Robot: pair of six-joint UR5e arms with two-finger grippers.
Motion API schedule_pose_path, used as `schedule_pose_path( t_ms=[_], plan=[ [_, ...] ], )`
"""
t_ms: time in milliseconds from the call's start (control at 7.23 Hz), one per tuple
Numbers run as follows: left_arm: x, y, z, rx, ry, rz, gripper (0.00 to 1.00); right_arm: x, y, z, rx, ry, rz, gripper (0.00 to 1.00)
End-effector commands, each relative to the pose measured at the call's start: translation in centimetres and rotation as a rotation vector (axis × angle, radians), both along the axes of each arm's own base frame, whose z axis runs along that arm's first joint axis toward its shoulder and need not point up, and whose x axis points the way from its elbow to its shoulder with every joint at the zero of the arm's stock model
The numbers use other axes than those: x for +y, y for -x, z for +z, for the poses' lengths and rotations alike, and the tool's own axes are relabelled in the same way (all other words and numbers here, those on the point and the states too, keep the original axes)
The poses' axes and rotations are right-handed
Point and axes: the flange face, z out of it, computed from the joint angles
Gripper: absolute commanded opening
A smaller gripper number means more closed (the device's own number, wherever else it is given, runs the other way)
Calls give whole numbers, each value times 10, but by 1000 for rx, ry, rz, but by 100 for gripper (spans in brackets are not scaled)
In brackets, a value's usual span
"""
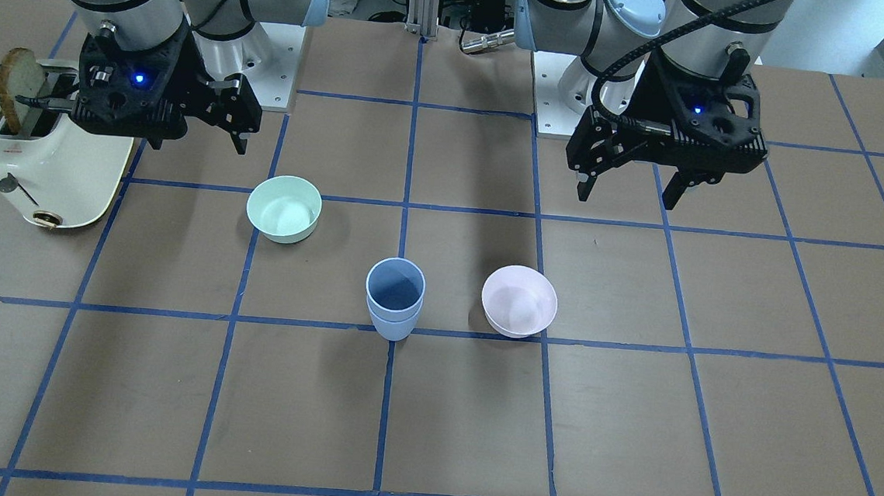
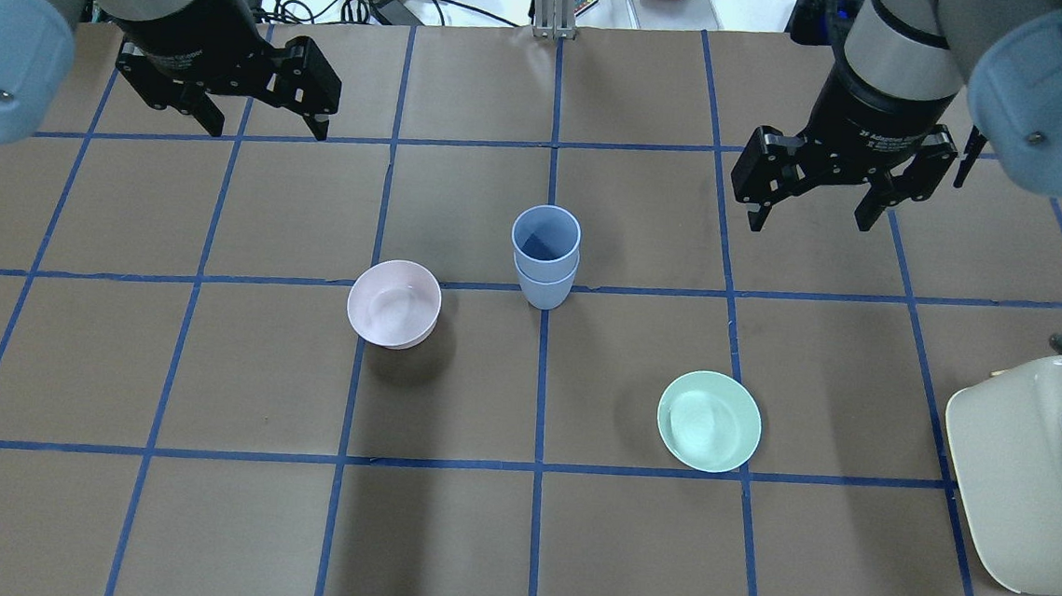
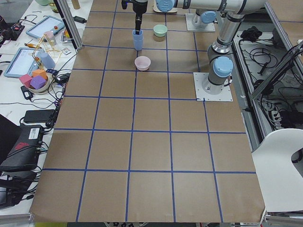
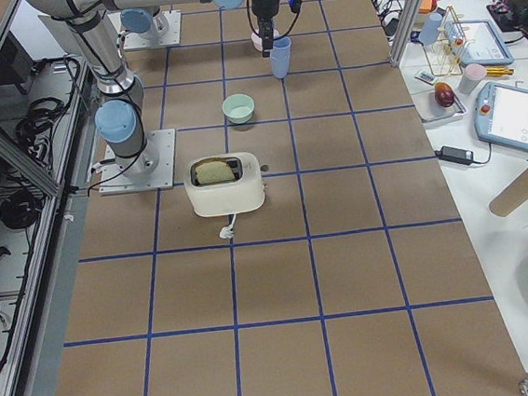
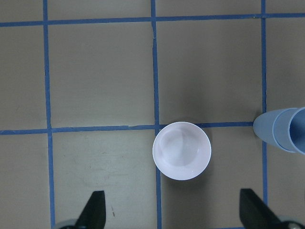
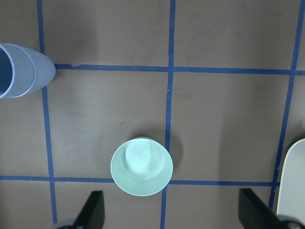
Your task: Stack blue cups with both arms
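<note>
The two blue cups stand nested one inside the other, upright, on a blue tape crossing at mid-table; they also show in the front view. They sit at the right edge of the left wrist view and the left edge of the right wrist view. My left gripper is open and empty, raised above the table, far-left of the cups. My right gripper is open and empty, raised, far-right of the cups. Neither touches the cups.
A pale pink bowl sits left of the cups, below my left gripper. A mint-green bowl sits near-right, below my right gripper. A cream toaster holding a bread slice stands at the right edge.
</note>
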Motion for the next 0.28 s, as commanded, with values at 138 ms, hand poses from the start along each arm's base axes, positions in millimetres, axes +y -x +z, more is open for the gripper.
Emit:
schedule_pose_path(
  t_ms=[138],
  plan=[
    [-2,0,-3,-2,-4,0,100,1,1,-1,1,-5,-1,100]
  ],
)
